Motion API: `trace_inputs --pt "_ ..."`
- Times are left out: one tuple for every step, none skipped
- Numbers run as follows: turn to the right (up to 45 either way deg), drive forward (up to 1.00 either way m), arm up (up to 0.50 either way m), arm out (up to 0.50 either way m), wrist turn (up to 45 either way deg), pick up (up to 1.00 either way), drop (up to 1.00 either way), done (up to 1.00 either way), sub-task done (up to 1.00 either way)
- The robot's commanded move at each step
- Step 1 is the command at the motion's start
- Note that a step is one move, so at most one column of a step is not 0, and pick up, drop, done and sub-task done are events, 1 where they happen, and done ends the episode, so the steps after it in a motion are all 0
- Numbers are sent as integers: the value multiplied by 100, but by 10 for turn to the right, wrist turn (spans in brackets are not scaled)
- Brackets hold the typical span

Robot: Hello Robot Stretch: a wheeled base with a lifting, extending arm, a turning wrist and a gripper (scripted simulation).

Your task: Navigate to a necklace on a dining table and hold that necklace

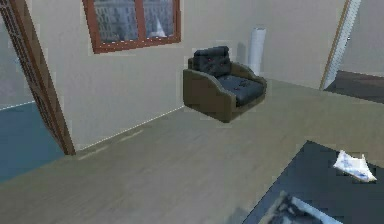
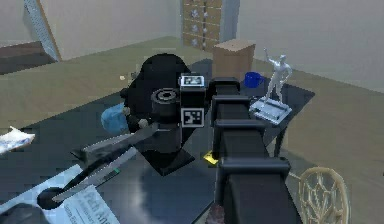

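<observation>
The hand [image 2: 62, 176] is hanging low over the dark tabletop [image 2: 150, 195], its two thin fingers [image 2: 110, 143] slanting down toward the arm side view's left. One fingertip is lying near a printed paper [image 2: 90, 206]. The hand is gripping nothing, and its fingers are set apart. The arm [image 2: 245, 165] is reaching out across the tabletop as a dark bar. A small yellow thing [image 2: 210, 158] is lying on the tabletop just beside the arm; whether it is the necklace I cannot tell. Farther out, a silvery statue [image 2: 275, 74] is standing beside a blue cup [image 2: 252, 78]. A white crumpled cloth [image 1: 352, 165] is lying near the tabletop's edge.
</observation>
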Motion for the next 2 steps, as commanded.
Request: trace_inputs --pt "0 0 0 0 450 0 0 0 0" --pt "0 0 0 0 390 0 0 0 0"
